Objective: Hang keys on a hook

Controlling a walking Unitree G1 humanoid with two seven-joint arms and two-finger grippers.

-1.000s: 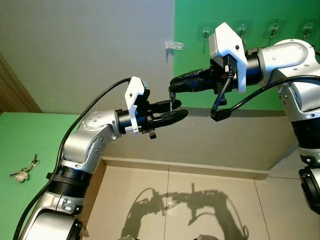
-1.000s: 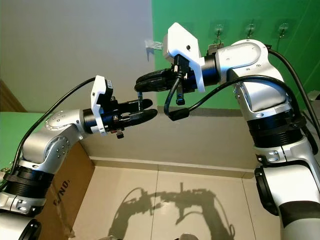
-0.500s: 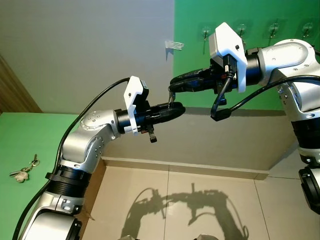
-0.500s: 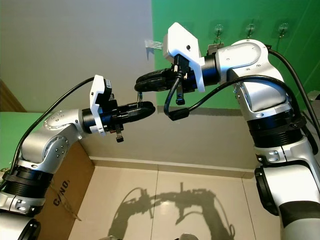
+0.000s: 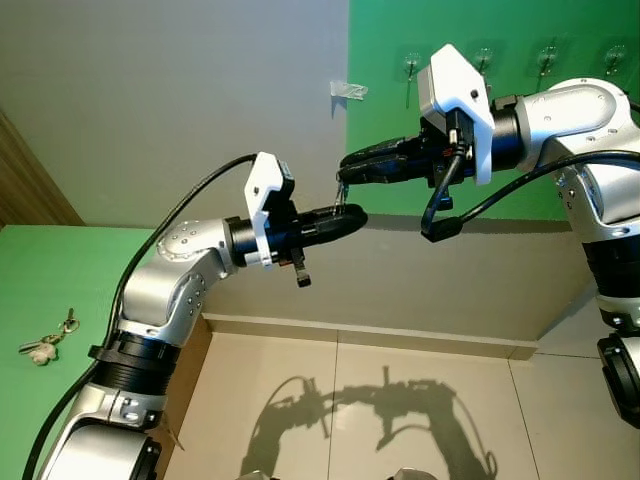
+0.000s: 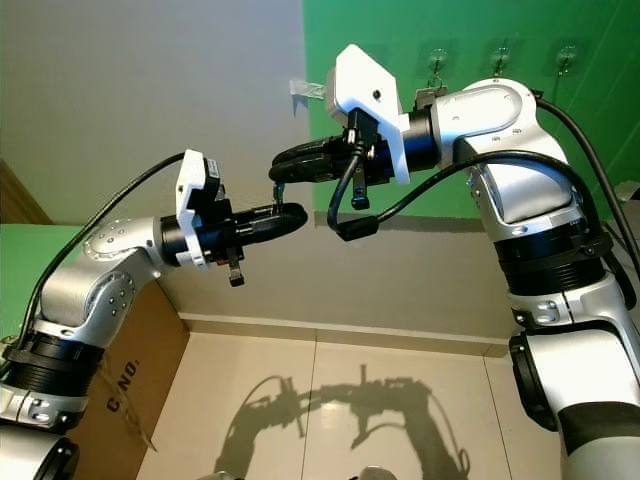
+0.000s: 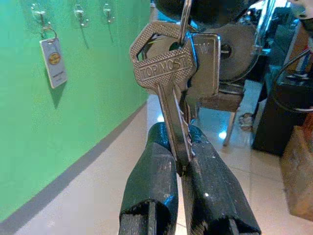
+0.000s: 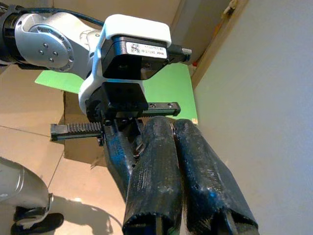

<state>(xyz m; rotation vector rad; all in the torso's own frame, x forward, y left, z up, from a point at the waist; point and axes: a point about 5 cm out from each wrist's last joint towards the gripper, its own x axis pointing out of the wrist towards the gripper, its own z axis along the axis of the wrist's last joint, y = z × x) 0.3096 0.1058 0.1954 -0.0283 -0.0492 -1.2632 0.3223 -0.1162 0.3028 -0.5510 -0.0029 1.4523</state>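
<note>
my right gripper (image 5: 342, 180) pinches the ring; the keys (image 7: 176, 83) hang blade-down into my left gripper (image 7: 182, 164), fingers pressed on the blade. hooks (image 5: 411, 68) sit behind the right arm.

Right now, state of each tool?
Left tool: closed on the blades of the keys.
Right tool: closed, holding the keys by their ring.

Both arms are brushed silver with round screw heads at the joints and ribbed black collars. Each wrist carries an angular white camera housing; a black cable loops from it. The left gripper (image 5: 335, 219) and right gripper (image 5: 352, 166) have long, scuffed black fingers.
</note>
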